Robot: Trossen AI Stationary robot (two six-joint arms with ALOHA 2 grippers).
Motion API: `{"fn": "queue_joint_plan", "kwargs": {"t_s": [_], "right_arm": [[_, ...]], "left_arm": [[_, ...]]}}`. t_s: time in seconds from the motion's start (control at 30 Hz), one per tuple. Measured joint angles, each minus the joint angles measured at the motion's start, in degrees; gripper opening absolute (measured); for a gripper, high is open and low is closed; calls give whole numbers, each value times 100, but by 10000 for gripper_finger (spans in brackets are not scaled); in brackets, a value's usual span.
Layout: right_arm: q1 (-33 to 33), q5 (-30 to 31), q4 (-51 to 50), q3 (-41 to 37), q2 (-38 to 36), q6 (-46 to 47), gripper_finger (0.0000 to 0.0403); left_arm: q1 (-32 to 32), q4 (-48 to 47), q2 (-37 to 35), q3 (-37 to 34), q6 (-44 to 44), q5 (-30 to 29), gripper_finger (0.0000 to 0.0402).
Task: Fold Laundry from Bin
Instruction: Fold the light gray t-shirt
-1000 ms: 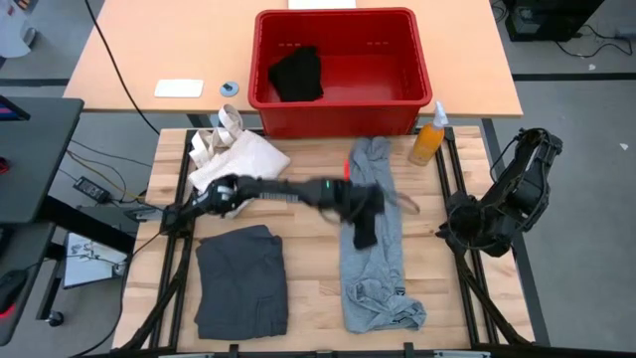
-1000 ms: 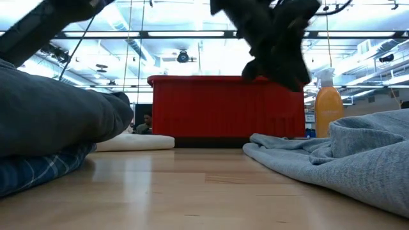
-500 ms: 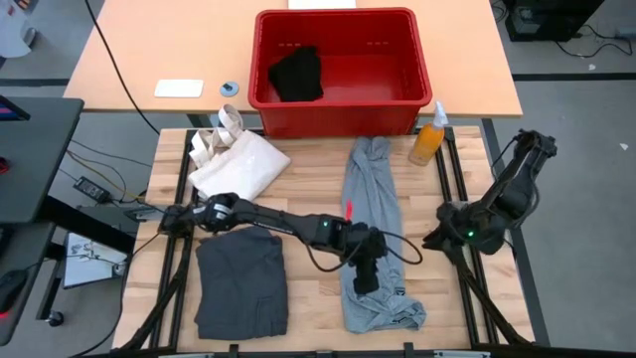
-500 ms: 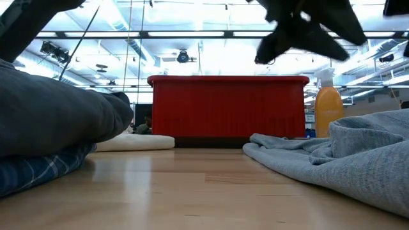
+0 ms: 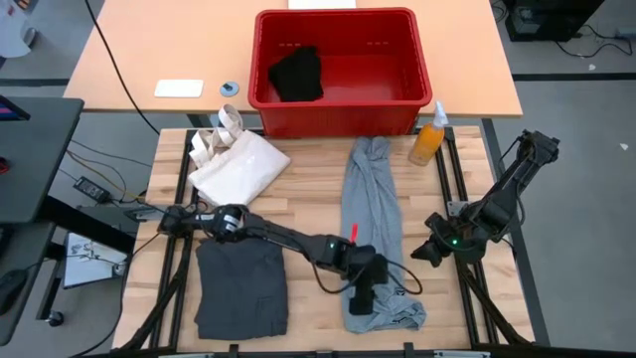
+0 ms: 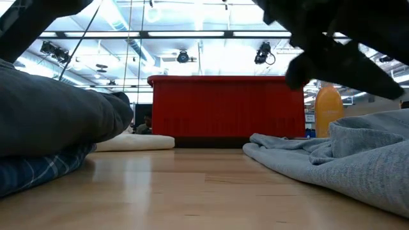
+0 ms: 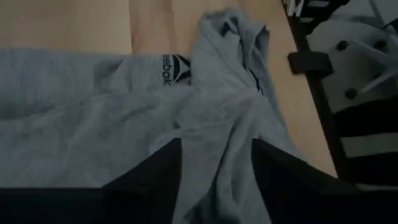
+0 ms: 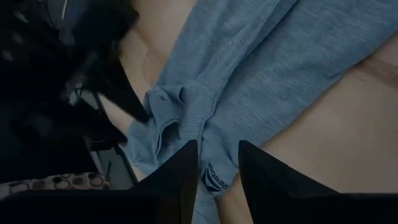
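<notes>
Left gripper [image 5: 364,298] has moved down the light grey garment [image 5: 372,214] to its near end, jaws open; right gripper [image 5: 421,252] approaches, jaws open

Bare bench [image 5: 313,204] strip runs between charcoal garment [image 5: 241,279] and light grey garment [image 5: 373,224]; left arm [image 5: 288,239] crosses it. Far edge crowded: tote bag [image 5: 238,164], red bin [image 5: 340,70], spray bottle [image 5: 428,136]. Right edge open beside right gripper [image 5: 429,249].
</notes>
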Motion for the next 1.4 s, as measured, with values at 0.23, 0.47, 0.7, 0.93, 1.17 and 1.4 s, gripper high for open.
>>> {"fn": "queue_joint_plan", "kwargs": {"t_s": [0.23, 0.47, 0.7, 0.93, 1.17, 1.4], "right_arm": [[0, 217, 217, 2, 17, 13, 123], [0, 363, 277, 4, 26, 9, 123], [7, 446, 279, 4, 26, -56, 123], [7, 448, 337, 4, 26, -190, 123], [7, 407, 359, 7, 22, -259, 123], [7, 275, 394, 9, 0, -363, 123]], "left_arm": [[-43, 277, 307, -9, 87, -333, 250], [-44, 31, 313, -9, 271, -411, 182], [-29, -539, 313, -7, -799, -385, 12], [-43, -731, 89, -7, -1125, -472, 3], [-216, -1154, -387, 7, -1950, -613, 1], [-492, -1462, -428, 0, -3361, -717, 1]]}}
